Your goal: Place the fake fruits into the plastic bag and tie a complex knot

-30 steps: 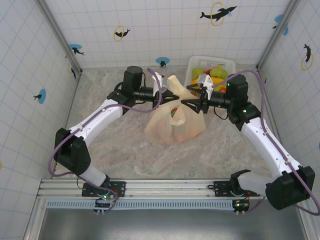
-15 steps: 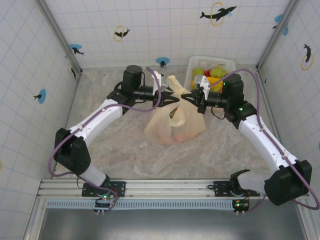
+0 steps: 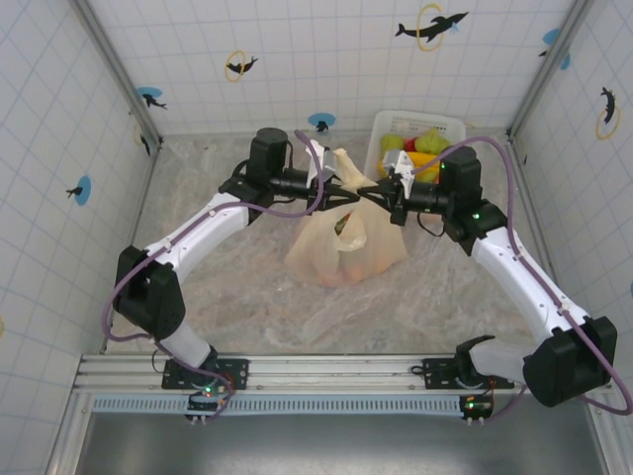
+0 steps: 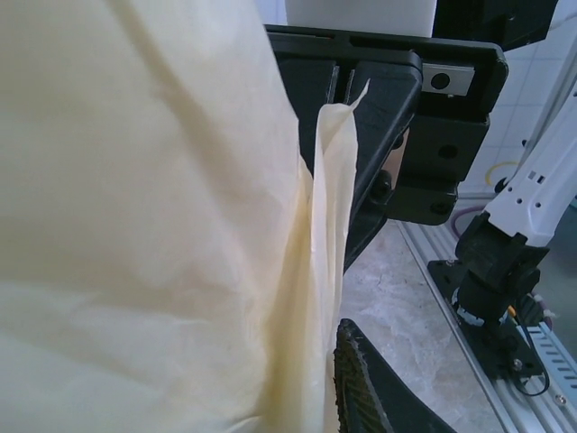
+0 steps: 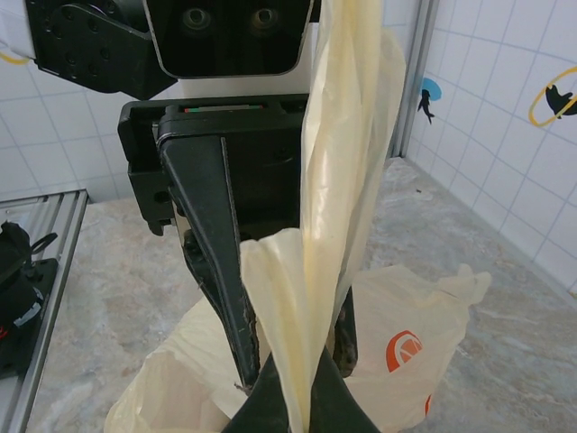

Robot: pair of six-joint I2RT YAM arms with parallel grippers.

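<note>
The cream-yellow plastic bag [image 3: 341, 247] stands mid-table with fake fruits [image 3: 343, 226] showing at its mouth. Its handles [image 3: 346, 163] are drawn up into a twisted strip [image 5: 338, 153]. My right gripper [image 3: 376, 195] is shut on a bunched handle [image 5: 279, 298], pinched between its dark fingertips [image 5: 261, 410] at the bottom of the right wrist view. My left gripper [image 3: 334, 194] faces it, and its fingers [image 5: 225, 262] stand apart on either side of the twisted strip. In the left wrist view the bag plastic [image 4: 144, 216] hides one finger. The other ribbed pad [image 4: 359, 392] lies beside the plastic.
A white basket [image 3: 452, 127] with more fake fruits [image 3: 420, 143], green, yellow and red, stands at the back right, just behind my right arm. Tiled walls close in the table on three sides. Marbled tabletop [image 3: 247, 287] lies bare in front of the bag.
My right gripper closed on the handle. My left gripper's fingers came apart from their earlier shut grip. The handles stayed raised.
</note>
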